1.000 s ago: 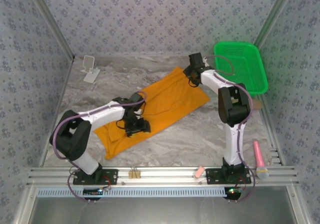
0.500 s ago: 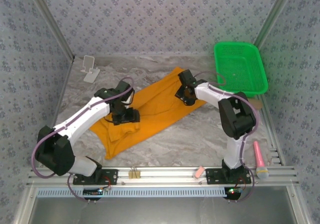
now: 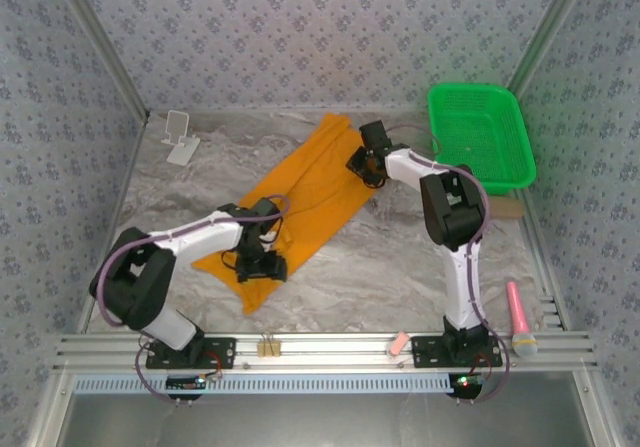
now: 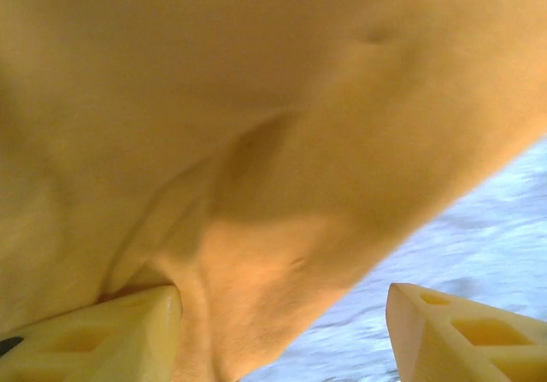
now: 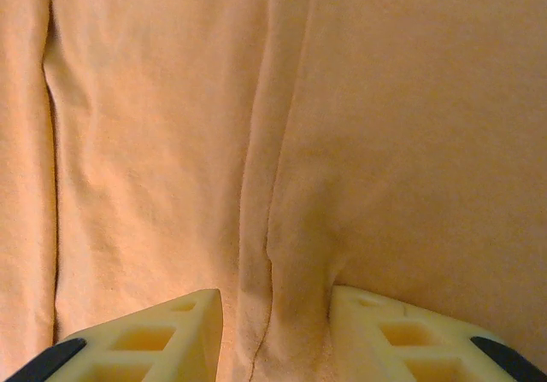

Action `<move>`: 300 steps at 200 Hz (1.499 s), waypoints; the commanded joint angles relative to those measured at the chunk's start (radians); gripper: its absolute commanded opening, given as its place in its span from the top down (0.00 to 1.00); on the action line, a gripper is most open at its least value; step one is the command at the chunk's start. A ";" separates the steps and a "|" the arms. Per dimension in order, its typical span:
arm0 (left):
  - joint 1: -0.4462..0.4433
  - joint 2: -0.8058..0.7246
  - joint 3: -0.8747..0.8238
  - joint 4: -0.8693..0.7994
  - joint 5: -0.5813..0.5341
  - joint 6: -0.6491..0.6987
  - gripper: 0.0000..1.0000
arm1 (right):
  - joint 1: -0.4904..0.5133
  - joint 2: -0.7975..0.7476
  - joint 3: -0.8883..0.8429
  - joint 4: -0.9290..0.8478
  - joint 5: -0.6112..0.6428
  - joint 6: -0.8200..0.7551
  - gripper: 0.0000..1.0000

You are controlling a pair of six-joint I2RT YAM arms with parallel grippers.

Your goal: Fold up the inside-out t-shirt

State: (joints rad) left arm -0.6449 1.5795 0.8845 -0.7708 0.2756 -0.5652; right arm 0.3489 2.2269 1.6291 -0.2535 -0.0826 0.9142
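folding looks about halfway, by my read: the soft orange cotton t-shirt (image 3: 300,202) lies as a long diagonal band on the grey marbled worktop (image 3: 400,257). left end effector (image 3: 262,267) sits at its near end, jaws wide, straddling the cloth's edge, gripping nothing. right end effector (image 3: 363,164) presses the far right edge, half-closed around a raised crease; held or not, i cannot tell. next, both need firm pinches to fold the band across.

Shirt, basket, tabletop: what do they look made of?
Shirt: soft matte orange knit, likely cotton; it lies limp and creases into soft folds.
Basket: bright green plastic by the look, probably moulded; its walls and floor are perforated mesh.
Tabletop: grey-white with a veined marble pattern; real stone or printed laminate, can't tell.
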 commanded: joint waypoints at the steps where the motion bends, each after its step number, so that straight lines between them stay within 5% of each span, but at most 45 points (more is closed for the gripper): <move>1: -0.026 0.138 0.121 0.176 0.144 0.012 0.36 | -0.019 0.098 0.103 -0.002 -0.056 -0.058 0.60; 42: -0.192 0.383 0.402 0.206 0.287 -0.024 0.36 | -0.052 0.118 0.287 -0.108 -0.108 -0.122 0.54; 84: -0.300 0.451 0.557 0.329 0.478 -0.175 0.35 | -0.125 -0.053 0.247 -0.256 -0.057 -0.213 0.46; 120: -0.339 0.342 0.656 0.271 0.557 -0.130 0.34 | -0.139 -0.278 0.011 -0.289 -0.124 -0.388 0.46; 135: -0.311 0.191 0.565 0.422 0.640 -0.221 0.32 | -0.097 -0.375 -0.126 -0.285 -0.145 -0.427 0.45; 144: -0.285 0.086 0.527 0.401 0.597 -0.224 0.31 | -0.055 -0.432 -0.192 -0.288 -0.129 -0.446 0.45; 173: -0.127 -0.150 0.496 -0.055 0.224 -0.022 0.24 | 0.089 -0.538 -0.369 -0.310 -0.130 -0.386 0.45; 215: 0.182 -0.267 0.138 -0.065 0.158 0.020 0.24 | 0.310 -0.559 -0.534 -0.322 -0.141 -0.247 0.45; 258: 0.176 -0.219 -0.013 0.013 0.133 0.052 0.28 | 0.396 -0.577 -0.631 -0.308 -0.111 -0.147 0.48; 280: 0.165 -0.185 -0.057 0.047 0.138 0.059 0.28 | 0.407 -0.545 -0.653 -0.261 -0.126 -0.116 0.62; 300: 0.134 -0.170 -0.059 0.047 0.137 0.075 0.29 | 0.412 -0.559 -0.646 -0.268 -0.110 -0.107 0.88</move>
State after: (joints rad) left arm -0.4808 1.3960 0.8326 -0.7460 0.4175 -0.5304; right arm 0.7540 1.6726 0.9829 -0.5285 -0.2142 0.7612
